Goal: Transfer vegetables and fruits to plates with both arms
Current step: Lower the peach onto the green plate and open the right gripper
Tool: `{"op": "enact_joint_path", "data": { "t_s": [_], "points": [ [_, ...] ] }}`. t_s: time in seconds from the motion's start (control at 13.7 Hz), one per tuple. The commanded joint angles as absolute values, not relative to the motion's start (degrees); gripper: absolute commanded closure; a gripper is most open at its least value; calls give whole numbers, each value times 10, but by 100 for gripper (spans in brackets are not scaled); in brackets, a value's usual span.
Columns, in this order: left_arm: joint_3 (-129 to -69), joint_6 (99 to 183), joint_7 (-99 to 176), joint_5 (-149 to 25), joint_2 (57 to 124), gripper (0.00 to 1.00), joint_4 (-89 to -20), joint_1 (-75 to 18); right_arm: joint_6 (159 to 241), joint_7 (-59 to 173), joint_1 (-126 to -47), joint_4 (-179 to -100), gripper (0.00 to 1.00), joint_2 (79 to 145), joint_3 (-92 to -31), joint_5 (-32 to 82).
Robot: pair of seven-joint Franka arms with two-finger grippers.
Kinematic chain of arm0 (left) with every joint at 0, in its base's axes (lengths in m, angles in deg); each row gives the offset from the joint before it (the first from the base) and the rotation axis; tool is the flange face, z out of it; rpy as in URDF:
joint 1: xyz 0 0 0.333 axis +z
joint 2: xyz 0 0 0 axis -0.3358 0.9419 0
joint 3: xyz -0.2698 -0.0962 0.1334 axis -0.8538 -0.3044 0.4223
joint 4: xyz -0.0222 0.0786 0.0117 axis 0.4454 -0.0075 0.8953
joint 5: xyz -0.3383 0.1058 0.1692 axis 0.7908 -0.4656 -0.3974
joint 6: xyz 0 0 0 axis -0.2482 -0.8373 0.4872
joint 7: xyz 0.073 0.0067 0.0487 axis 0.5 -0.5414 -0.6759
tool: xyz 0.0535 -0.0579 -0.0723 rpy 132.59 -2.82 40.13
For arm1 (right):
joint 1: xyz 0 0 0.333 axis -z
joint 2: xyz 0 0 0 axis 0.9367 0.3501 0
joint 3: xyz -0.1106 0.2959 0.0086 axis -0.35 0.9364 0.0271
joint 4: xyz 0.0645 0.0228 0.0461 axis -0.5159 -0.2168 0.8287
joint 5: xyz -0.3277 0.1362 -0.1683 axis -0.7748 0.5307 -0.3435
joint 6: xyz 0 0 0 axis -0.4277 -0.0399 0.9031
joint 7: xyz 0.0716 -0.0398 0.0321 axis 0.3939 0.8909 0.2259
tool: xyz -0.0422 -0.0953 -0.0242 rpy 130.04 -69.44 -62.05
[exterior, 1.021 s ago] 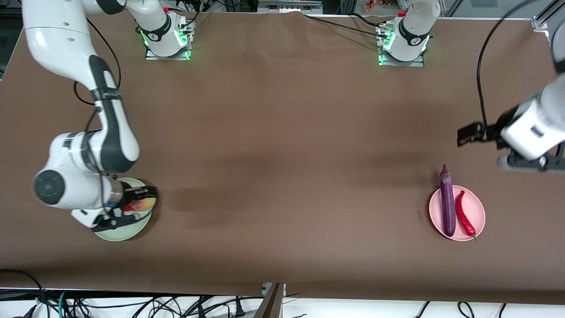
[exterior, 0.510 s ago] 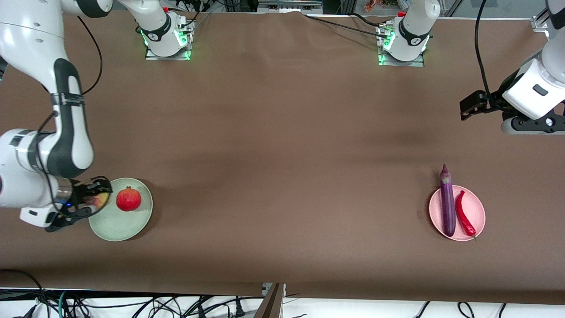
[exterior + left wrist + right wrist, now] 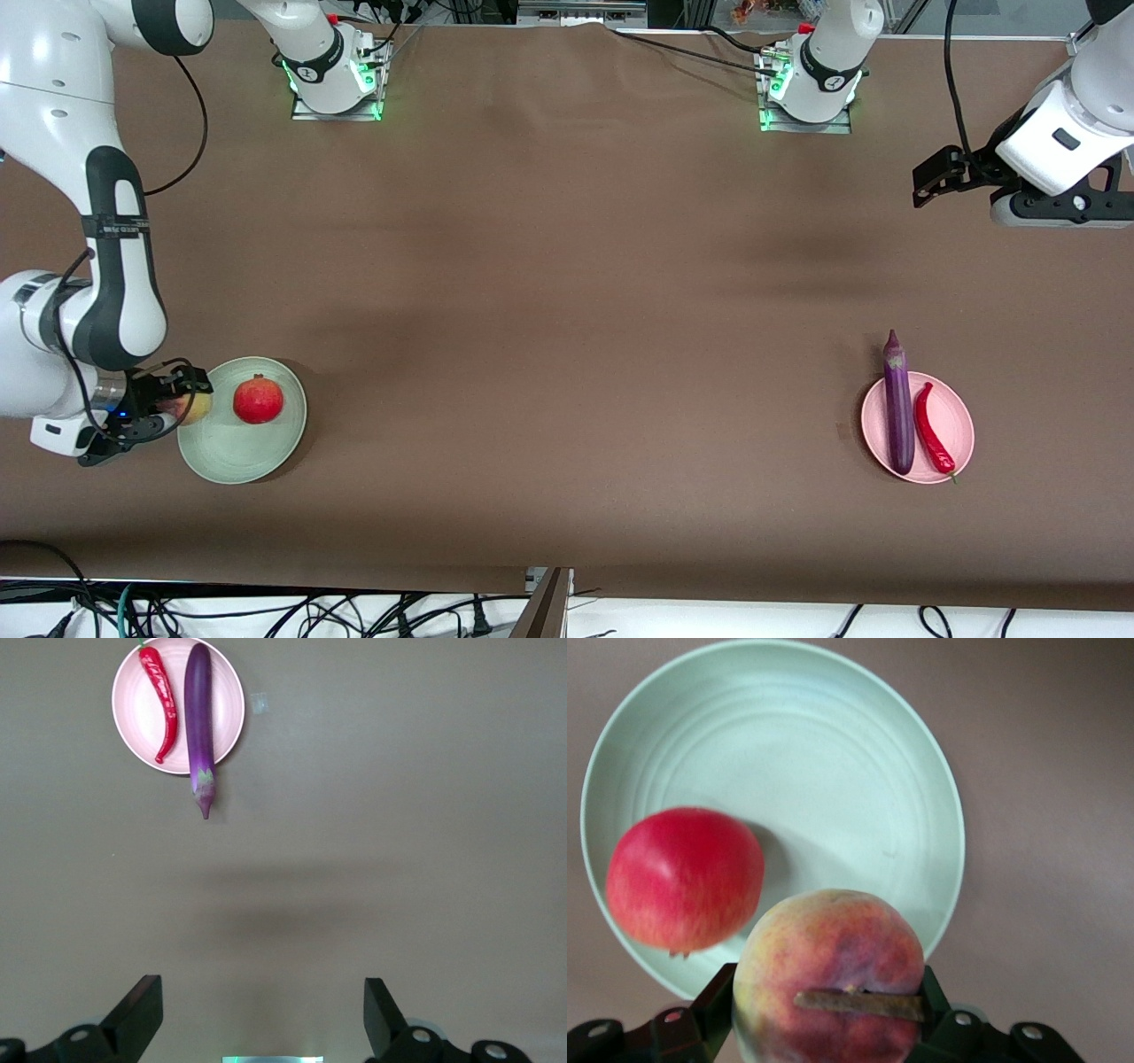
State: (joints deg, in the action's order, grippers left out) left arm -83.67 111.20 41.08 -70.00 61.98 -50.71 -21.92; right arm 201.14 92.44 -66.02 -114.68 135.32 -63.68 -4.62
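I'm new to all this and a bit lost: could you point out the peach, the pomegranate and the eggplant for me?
peach (image 3: 828, 979): right wrist view, middle of its skin, gripped by the right claw.
pomegranate (image 3: 258, 400): front view, its red middle, on the green plate.
eggplant (image 3: 899, 412): front view, mid-length of its purple body.

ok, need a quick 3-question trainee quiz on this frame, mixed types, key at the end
1. True or false: the eggplant lies wholly inside the pink plate.
2. Which item does the right gripper hold? A) pomegranate B) peach C) chili pepper
3. Fill in: the left gripper is up in the air with its jaws ____.

Key
1. False: its stem end sticks out over the rim onto the table; the chili pepper lies beside it on the plate.
2. B: the peach is clamped between the fingers at the green plate rim; the pomegranate rests on that plate.
3. open, holding nothing.
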Motion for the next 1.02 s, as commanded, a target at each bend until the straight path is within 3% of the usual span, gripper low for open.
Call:
{"op": "enact_joint_path", "data": {
  "t_s": [0.0, 0.07, 0.15, 0.36, 0.58, 0.95],
  "points": [
    [-829, 1124, 435, -684, 612, 0, -522, -219, 2044, 933, -658, -1148, 57, 1364, -632, -24],
    [-829, 1124, 435, -684, 613, 0, -523, -213, 2045, 932, -657, -1147, 8, 1365, -631, -12],
    [-833, 1123, 427, -689, 616, 0, -521, -214, 2045, 932, -657, -1147, 0, 1363, -631, -5],
    [-834, 1123, 422, -703, 631, 0, -505, -216, 2011, 932, -657, -1140, 0, 1342, -630, -3],
    [-829, 1127, 410, -704, 635, 0, -505, -213, 1894, 917, -662, -1096, 0, 1288, -629, -4],
    [-833, 1131, 429, -727, 634, 0, -487, -215, 1710, 732, -687, -1025, 0, 1254, -631, -10]
  ]
}}
